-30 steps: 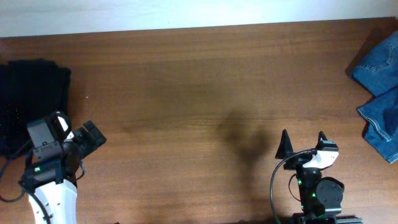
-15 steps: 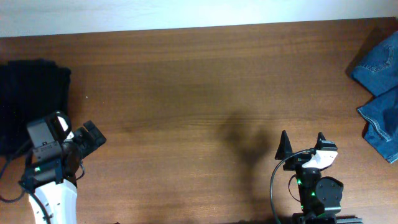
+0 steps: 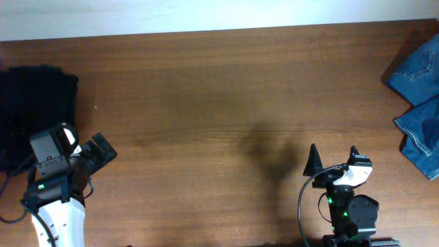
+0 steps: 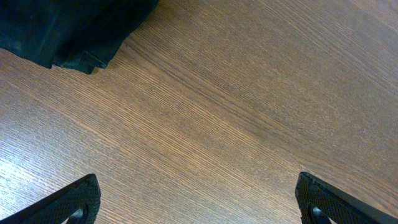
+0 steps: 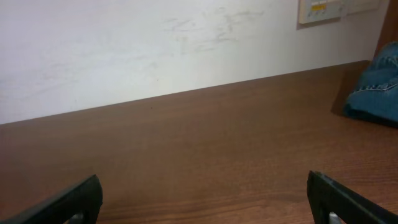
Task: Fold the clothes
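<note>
clothes (image 3: pixel 38 96) cut off at frame edge (folds indistinct), left gripper (image 4: pixel 202 202), right gripper (image 3: pixel 333 156) both gaping

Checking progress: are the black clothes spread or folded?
Not spread: black clothes sit in a compact layered pile, left edge. Neatly folded: cannot tell.

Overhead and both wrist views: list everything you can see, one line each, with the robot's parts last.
black garment: one, black, bunched at the table's left edge, beside the left arm; which garment it is cannot be told
jeans: one heap, blue denim, at the table's right edge, partly out of frame
table: one, brown wood, bare across the middle
wall: one, white, behind the table's far edge
wall plate: one, pale with a yellow label, high on the wall at right
left gripper: one, black, open, over bare wood near the black garment
right gripper: one, black, open, at the near edge, right of centre, holding nothing
</note>
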`<move>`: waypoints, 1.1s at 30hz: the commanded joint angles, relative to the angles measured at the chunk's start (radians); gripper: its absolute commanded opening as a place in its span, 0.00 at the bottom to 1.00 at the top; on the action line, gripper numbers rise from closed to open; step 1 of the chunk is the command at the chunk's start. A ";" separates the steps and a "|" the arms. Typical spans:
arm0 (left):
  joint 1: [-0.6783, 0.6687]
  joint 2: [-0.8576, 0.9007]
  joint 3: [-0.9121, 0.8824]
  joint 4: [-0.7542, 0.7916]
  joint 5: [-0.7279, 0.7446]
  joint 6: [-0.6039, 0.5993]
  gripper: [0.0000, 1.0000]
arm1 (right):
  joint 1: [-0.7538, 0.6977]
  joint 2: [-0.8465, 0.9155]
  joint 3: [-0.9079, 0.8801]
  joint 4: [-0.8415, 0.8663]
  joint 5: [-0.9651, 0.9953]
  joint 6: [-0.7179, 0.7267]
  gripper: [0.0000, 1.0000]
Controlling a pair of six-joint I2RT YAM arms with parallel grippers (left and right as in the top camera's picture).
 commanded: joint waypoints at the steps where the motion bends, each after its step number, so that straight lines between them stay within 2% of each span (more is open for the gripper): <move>1: -0.005 0.004 0.014 0.002 -0.010 0.016 1.00 | 0.007 -0.008 -0.008 -0.004 -0.002 0.008 0.99; 6: -0.006 -0.054 0.011 0.001 -0.010 0.016 1.00 | 0.007 -0.008 -0.008 -0.004 -0.003 0.008 0.98; 11: -0.018 -0.257 0.011 0.000 -0.007 0.012 1.00 | 0.007 -0.008 -0.008 -0.004 -0.003 0.008 0.99; 15: -0.032 -0.449 -0.018 0.037 -0.019 -0.110 1.00 | 0.007 -0.008 -0.008 -0.005 -0.002 0.008 0.99; 18: -0.063 -0.580 -0.090 0.141 -0.027 -0.146 1.00 | 0.007 -0.008 -0.008 -0.004 -0.002 0.008 0.99; 27: -0.272 -0.851 -0.473 0.544 -0.250 -0.146 1.00 | 0.007 -0.008 -0.008 -0.004 -0.003 0.008 0.99; 33: -0.325 -0.981 -0.626 0.654 -0.300 -0.146 1.00 | 0.007 -0.008 -0.008 -0.004 -0.002 0.008 0.98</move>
